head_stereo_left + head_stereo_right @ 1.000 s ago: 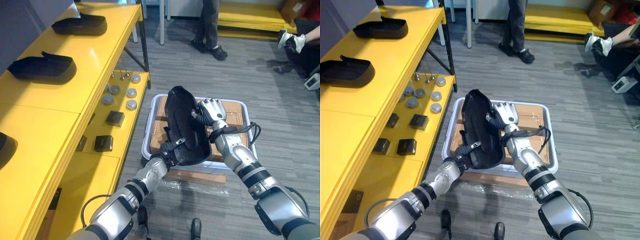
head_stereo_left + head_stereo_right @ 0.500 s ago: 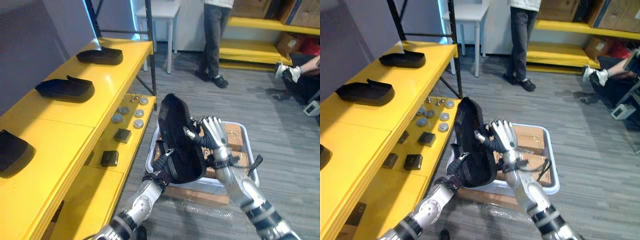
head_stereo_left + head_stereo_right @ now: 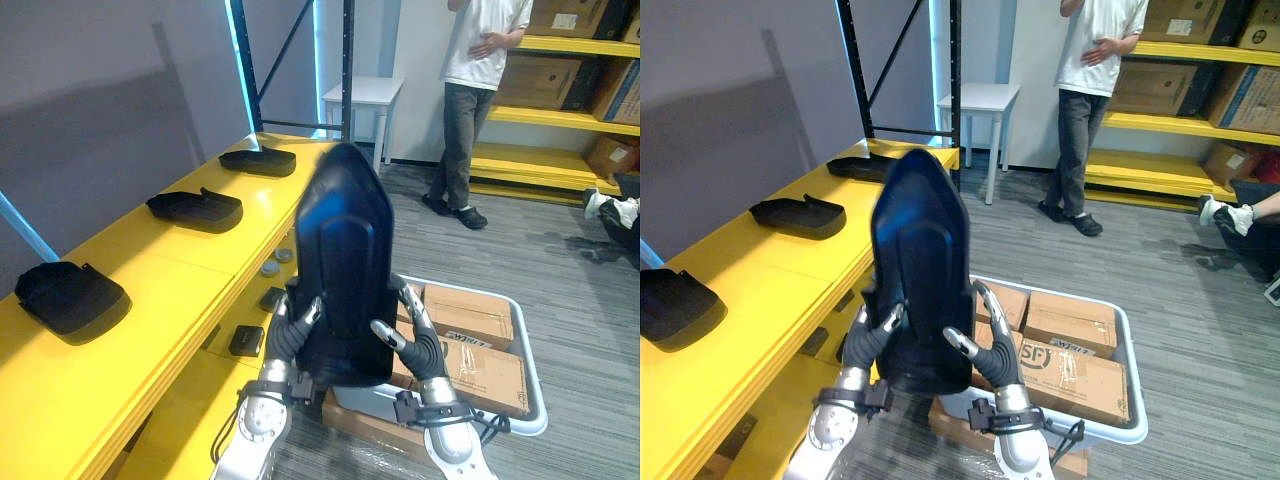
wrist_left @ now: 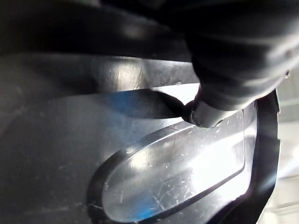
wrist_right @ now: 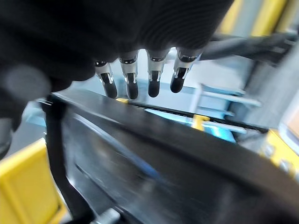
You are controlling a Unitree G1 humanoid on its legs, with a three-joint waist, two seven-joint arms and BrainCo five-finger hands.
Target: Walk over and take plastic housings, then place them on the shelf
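Item: plastic housing [image 3: 345, 260], raised from a tilt low over the crate [image 3: 528, 405] to upright and high between left robot hand [image 3: 287, 335] and right robot hand [image 3: 418, 345].

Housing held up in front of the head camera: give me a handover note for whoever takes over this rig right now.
Left robot hand: shut on the housing, at its lower left edge.
Right robot hand: open against the lower right edge, thumb in front.
The housing is upright, raised above the tote of boxes, beside the yellow shelf.
Done: housing picked up; three other housings lie on the shelf top.
Left: carry it over the shelf and set it on a free spot.
A person stands further back.
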